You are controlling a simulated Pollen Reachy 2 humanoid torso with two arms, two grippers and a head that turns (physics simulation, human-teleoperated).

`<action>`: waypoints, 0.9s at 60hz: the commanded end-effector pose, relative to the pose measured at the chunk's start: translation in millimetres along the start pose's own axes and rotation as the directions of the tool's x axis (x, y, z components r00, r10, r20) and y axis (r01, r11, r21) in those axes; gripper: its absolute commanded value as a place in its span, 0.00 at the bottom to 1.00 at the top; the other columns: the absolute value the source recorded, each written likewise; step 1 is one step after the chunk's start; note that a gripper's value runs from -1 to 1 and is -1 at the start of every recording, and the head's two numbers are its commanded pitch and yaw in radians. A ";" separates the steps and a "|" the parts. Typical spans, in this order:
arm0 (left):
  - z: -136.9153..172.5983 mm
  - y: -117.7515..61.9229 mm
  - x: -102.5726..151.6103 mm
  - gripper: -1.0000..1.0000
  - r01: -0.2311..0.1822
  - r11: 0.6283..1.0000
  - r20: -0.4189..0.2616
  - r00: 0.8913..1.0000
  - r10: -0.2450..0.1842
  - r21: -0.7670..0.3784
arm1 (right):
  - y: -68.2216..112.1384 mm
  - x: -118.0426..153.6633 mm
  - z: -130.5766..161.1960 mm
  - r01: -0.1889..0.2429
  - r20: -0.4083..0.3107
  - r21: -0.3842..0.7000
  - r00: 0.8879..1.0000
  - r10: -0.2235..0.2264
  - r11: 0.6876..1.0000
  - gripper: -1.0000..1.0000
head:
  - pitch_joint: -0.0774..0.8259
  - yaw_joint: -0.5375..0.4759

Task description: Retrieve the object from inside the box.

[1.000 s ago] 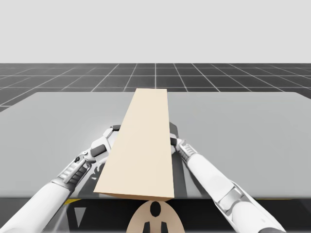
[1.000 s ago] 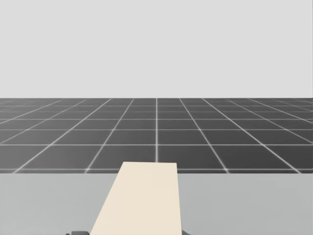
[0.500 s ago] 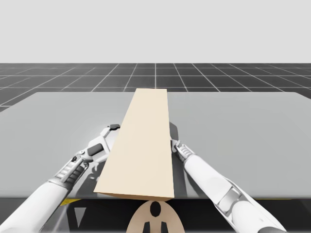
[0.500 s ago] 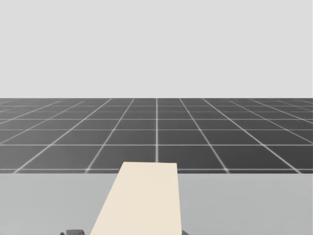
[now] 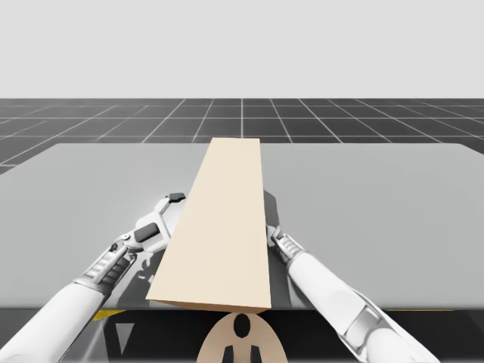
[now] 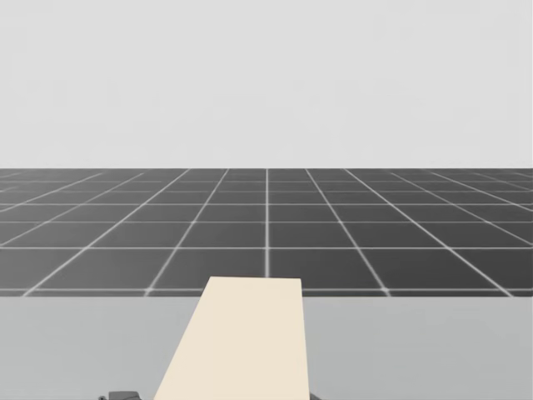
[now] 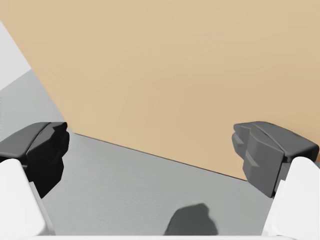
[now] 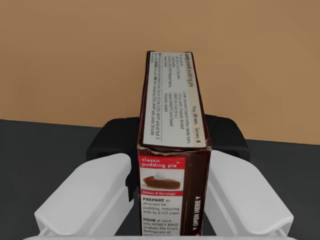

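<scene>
A long tan box [image 5: 223, 227] lies down the middle of the grey table [image 5: 378, 197], and its far end shows in the head view [image 6: 241, 350]. My left gripper [image 5: 172, 208] stands open beside the box's left wall. In the left wrist view the gripper [image 7: 150, 155] has nothing between its dark fingertips [image 7: 272, 150], and the tan wall [image 7: 165, 70] is just ahead. My right gripper [image 8: 172, 150] is shut on a small dark brown carton [image 8: 172, 130], held upright against the tan wall [image 8: 75, 60]. In the high view my right wrist [image 5: 278, 240] sits against the box's right side, with the hand hidden behind it.
The table's front edge [image 5: 363, 308] runs just under my arms. Open grey table surface lies to the left [image 5: 83, 189] of the tan box. A dark gridded floor [image 6: 266, 225] stretches beyond the table's far edge.
My right arm has drawn back toward me along the box's right side. My left gripper has eased a little away from the box's left wall. My head has turned very slightly.
</scene>
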 end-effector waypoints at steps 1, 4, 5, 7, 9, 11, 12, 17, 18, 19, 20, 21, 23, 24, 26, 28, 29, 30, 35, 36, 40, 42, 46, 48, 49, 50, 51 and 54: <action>-1.5 -2.2 -0.5 0.00 -0.013 1.000 0.010 1.000 0.013 -0.008 | 38.4 -5.6 -22.4 0.024 0.129 0.048 0.991 -0.030 0.999 1.00 | 0.15 0.53; -1.3 -1.7 -0.4 0.00 -0.013 1.000 0.011 1.000 0.013 -0.006 | 42.4 -4.1 -4.1 0.010 0.122 0.034 0.992 -0.014 0.999 1.00 | 0.15 0.53; -1.3 -1.6 -0.4 0.00 -0.013 1.000 0.011 1.000 0.013 -0.005 | 43.5 -3.7 -0.5 0.009 0.121 0.031 0.993 -0.013 0.999 1.00 | 0.15 0.53; -1.2 -1.1 -0.3 0.00 -0.014 1.000 0.012 1.000 0.014 -0.002 | 47.2 -2.3 10.6 0.000 0.117 0.026 0.993 -0.003 1.000 1.00 | 0.14 0.53; -1.0 -0.8 -0.3 0.00 -0.014 1.000 0.013 1.000 0.014 -0.001 | 50.7 -0.9 21.0 -0.004 0.113 0.021 0.994 0.002 1.000 1.00 | 0.14 0.53; -0.8 -0.4 -0.3 0.00 -0.014 1.000 0.013 1.000 0.014 0.001 | 54.9 0.7 34.3 -0.023 0.106 0.007 0.994 0.022 1.000 1.00 | 0.14 0.53; -0.8 -0.3 -0.4 0.00 -0.014 1.000 0.013 1.000 0.014 0.001 | 56.1 1.1 37.7 -0.025 0.104 0.005 0.994 0.024 1.000 1.00 | 0.14 0.53; -0.3 0.3 -0.4 0.00 -0.014 1.000 0.014 1.000 0.014 0.005 | 62.4 2.2 59.2 -0.046 0.086 -0.015 0.995 0.047 0.999 1.00 | 0.14 0.53; -0.2 0.5 -0.3 0.00 -0.015 1.000 0.014 1.000 0.015 0.006 | 64.2 2.1 67.9 -0.052 0.080 -0.027 0.995 0.054 0.998 1.00 | 0.14 0.53; -0.1 0.5 -0.4 0.00 -0.015 1.000 0.014 1.000 0.015 0.006 | 64.8 2.1 70.7 -0.053 0.078 -0.030 0.995 0.055 0.998 1.00 | 0.14 0.53; -0.1 0.6 -0.4 0.00 -0.015 1.000 0.014 1.000 0.015 0.006 | 65.3 2.1 73.6 -0.054 0.077 -0.034 0.995 0.057 0.998 1.00 | 0.14 0.53; 0.0 0.7 -0.4 0.00 -0.015 1.000 0.014 1.000 0.014 0.007 | 65.7 2.1 76.4 -0.056 0.076 -0.038 0.995 0.059 0.998 1.00 | 0.14 0.53; 0.1 1.0 -0.5 0.00 -0.015 1.000 0.015 1.000 0.014 0.009 | 67.3 1.7 86.9 -0.061 0.071 -0.057 0.995 0.065 0.996 1.00 | 0.14 0.53; 0.2 1.0 -0.5 0.00 -0.014 1.000 0.015 1.000 0.014 0.009 | 67.7 1.5 89.4 -0.064 0.069 -0.062 0.995 0.069 0.996 1.00 | 0.14 0.53; 0.5 1.7 -0.5 0.00 -0.015 1.000 0.014 1.000 0.015 0.012 | 69.2 1.3 99.1 -0.073 0.062 -0.081 0.995 0.078 0.994 1.00 | 0.14 0.53; 0.6 1.9 -0.6 0.00 -0.015 1.000 0.015 1.000 0.015 0.013 | 70.1 1.5 103.7 -0.073 0.062 -0.090 0.995 0.079 0.993 1.00 | 0.14 0.53; 0.8 2.3 -0.7 0.00 -0.015 1.000 0.015 1.000 0.015 0.014 | 71.5 1.8 110.2 -0.077 0.062 -0.104 0.995 0.084 0.992 1.00 | 0.14 0.53; 0.9 2.3 -0.7 0.00 -0.015 1.000 0.015 1.000 0.015 0.015 | 72.0 1.8 112.5 -0.080 0.060 -0.108 0.994 0.087 0.991 1.00 | 0.14 0.53; 1.2 2.6 -0.7 0.00 -0.016 1.000 0.016 1.000 0.015 0.017 | 74.7 3.8 129.1 -0.098 0.056 -0.140 0.993 0.107 0.985 1.00 | 0.14 0.53; 1.3 2.8 -0.7 0.00 -0.016 1.000 0.017 1.000 0.016 0.017 | 75.0 4.5 131.6 -0.101 0.056 -0.146 0.992 0.111 0.984 1.00 | 0.14 0.54; 1.5 3.3 -0.9 0.00 -0.016 1.000 0.017 1.000 0.016 0.020 | 77.2 10.8 150.8 -0.119 0.058 -0.189 0.990 0.132 0.975 1.00 | 0.14 0.54; 1.5 3.3 -1.0 0.00 -0.016 1.000 0.017 1.000 0.016 0.020 | 77.7 12.7 155.5 -0.123 0.060 -0.201 0.989 0.137 0.972 1.00 | 0.14 0.54; 1.4 3.4 -1.3 0.00 -0.015 1.000 0.017 1.000 0.015 0.020 | 78.7 18.1 169.8 -0.138 0.061 -0.234 0.986 0.156 0.962 1.00 | 0.13 0.54; 1.3 3.5 -1.4 0.00 -0.015 1.000 0.016 1.000 0.015 0.019 | 79.5 21.8 179.0 -0.147 0.062 -0.257 0.984 0.168 0.955 1.00 | 0.13 0.54; 1.3 3.5 -1.5 0.00 -0.015 1.000 0.016 1.000 0.015 0.020 | 79.7 22.6 181.2 -0.147 0.063 -0.262 0.984 0.169 0.954 1.00 | 0.13 0.54; 1.4 3.7 -1.6 0.00 -0.016 1.000 0.017 1.000 0.015 0.020 | 80.5 25.3 187.7 -0.153 0.064 -0.276 0.982 0.177 0.949 1.00 | 0.13 0.54; 1.4 3.8 -1.5 0.00 -0.016 1.000 0.017 1.000 0.015 0.020 | 80.8 26.3 189.9 -0.154 0.065 -0.282 0.982 0.179 0.947 1.00 | 0.13 0.54; 1.5 3.9 -1.5 0.00 -0.016 1.000 0.018 1.000 0.016 0.021 | 82.3 30.2 199.3 -0.157 0.074 -0.307 0.979 0.188 0.939 1.00 | 0.13 0.54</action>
